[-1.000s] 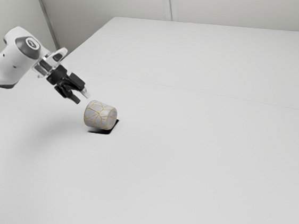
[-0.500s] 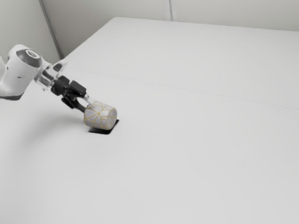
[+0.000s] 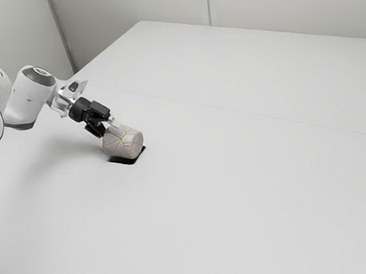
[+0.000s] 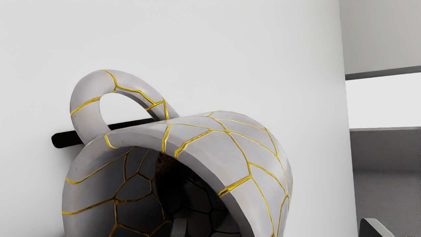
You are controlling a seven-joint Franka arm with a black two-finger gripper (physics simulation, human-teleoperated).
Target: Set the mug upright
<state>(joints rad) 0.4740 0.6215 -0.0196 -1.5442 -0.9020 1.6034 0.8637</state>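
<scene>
The gripper is at the mug's exterior-view-left end, angled down toward it. The white mug with gold crack lines lies on its side on the table. In the wrist view the mug turns its open mouth to the camera, and its handle sticks out to one side. The gripper stands open across the mug's wall: one fingertip shows within the mouth, the other outside with a gap to the wall. The mouth's lower part is cut off in the wrist view.
The white table extends around the mug. A black flat patch shows beneath the mug, and part of it as a dark strip by the handle. Behind stands another white surface. A dark cable runs at the exterior view's lower left corner.
My gripper has come down and toward the exterior view's right, from above and beside the mug to its near end. The mug lies where it lay.
</scene>
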